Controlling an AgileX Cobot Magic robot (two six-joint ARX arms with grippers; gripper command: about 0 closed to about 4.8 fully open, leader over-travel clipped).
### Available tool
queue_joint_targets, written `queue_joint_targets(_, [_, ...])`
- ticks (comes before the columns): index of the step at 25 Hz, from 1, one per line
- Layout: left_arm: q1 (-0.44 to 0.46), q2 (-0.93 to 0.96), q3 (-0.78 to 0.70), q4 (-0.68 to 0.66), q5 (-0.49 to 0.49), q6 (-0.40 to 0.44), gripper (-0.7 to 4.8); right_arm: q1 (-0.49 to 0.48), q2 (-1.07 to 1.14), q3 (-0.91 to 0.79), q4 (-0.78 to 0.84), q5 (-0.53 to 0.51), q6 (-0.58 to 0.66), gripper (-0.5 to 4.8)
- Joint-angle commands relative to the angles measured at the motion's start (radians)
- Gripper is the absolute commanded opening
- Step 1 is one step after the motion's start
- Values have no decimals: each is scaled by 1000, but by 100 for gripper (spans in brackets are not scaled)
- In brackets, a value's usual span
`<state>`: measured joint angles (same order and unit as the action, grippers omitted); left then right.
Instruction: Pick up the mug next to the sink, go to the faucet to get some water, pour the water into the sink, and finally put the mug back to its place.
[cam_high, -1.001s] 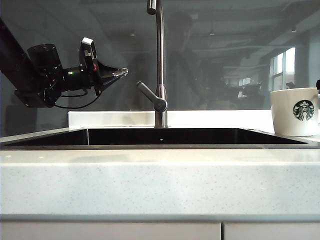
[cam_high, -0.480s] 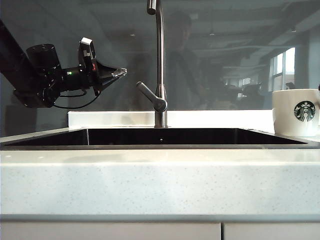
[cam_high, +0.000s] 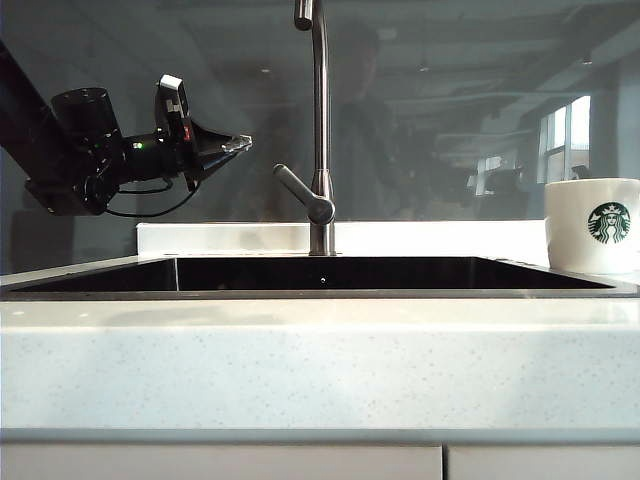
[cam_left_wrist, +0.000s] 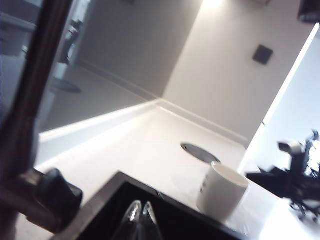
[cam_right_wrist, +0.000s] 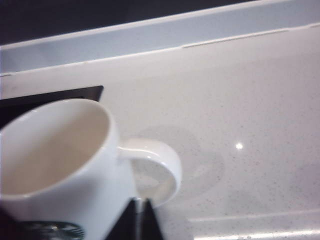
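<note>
Both grippers are pressed together and empty, left gripper (cam_high: 240, 144) hovering beside the faucet (cam_high: 319, 130), right gripper (cam_right_wrist: 140, 207) just off the handle of the mug (cam_right_wrist: 60, 160) standing on the counter (cam_right_wrist: 240, 100) beside the sink (cam_high: 330, 275), so the final step looks finished and only backing away clear remains.

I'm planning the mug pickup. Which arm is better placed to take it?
Right. The right gripper is shut just beside the mug, near its handle. The left gripper, also shut, hangs across the sink, beyond the faucet.
</note>
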<state>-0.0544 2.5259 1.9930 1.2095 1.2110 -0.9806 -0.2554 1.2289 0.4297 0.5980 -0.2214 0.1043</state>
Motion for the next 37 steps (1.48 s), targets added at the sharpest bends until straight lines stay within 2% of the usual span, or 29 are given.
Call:
queue_joint_targets(1, [21, -7, 2, 47, -128, -49, -4, 2, -91, 5, -58, -35, 1, -8])
queue_joint_targets(3, [35, -14, 2, 133, -171, -100, -3, 2, -159, 5, -99, -76, 1, -8])
queue_joint_targets(5, [42, -46, 2, 220, -149, -144, -2, 6, -222, 5, -131, -90, 5, -8])
queue_joint_targets(11, [44, -170, 0, 232, -87, -143, -1, 6, -286, 5, -131, -96, 53, -8])
queue_joint_targets(16, [48, -310, 0, 166, -93, -58, 0, 6, -299, 5, -124, -96, 80, -8])
queue_joint_targets(20, [54, -371, 0, 51, -100, 43, 1, 6, -299, 5, -145, -96, 80, -8])
queue_joint_targets(22, [54, -402, 0, -64, -117, 119, 2, 6, -299, 5, -148, -104, 80, -8])
queue_joint_targets(25, [53, -491, -24, -393, -222, 362, 1, 6, -299, 5, -146, -169, 80, -8])
queue_joint_targets(27, [51, -572, -56, -663, -335, 588, -1, 6, -299, 5, -147, -193, 80, -8])
queue_joint_targets(28, [34, -650, -83, -920, -449, 833, -2, 6, -299, 5, -147, -208, 80, -8])
queue_joint_targets(29, [19, -691, -96, -1044, -502, 965, -3, 6, -299, 5, -147, -208, 80, -8])
queue_joint_targets(30, [12, -716, -105, -1119, -527, 1041, -2, 6, -299, 5, -147, -208, 80, -8])
queue_joint_targets(32, [0, -769, -134, -1228, -583, 1148, -2, 7, -299, 5, -148, -208, 80, -8])
queue_joint_targets(33, [-10, -794, -156, -1253, -628, 1171, -2, 8, -299, 5, -148, -213, 81, -8])
queue_joint_targets(35, [-20, -855, -224, -1265, -723, 1175, -2, 18, -299, 5, -152, -233, 81, -8])
queue_joint_targets(37, [-27, -927, -316, -1241, -771, 1175, -2, 29, -299, 5, -155, -262, 80, -8])
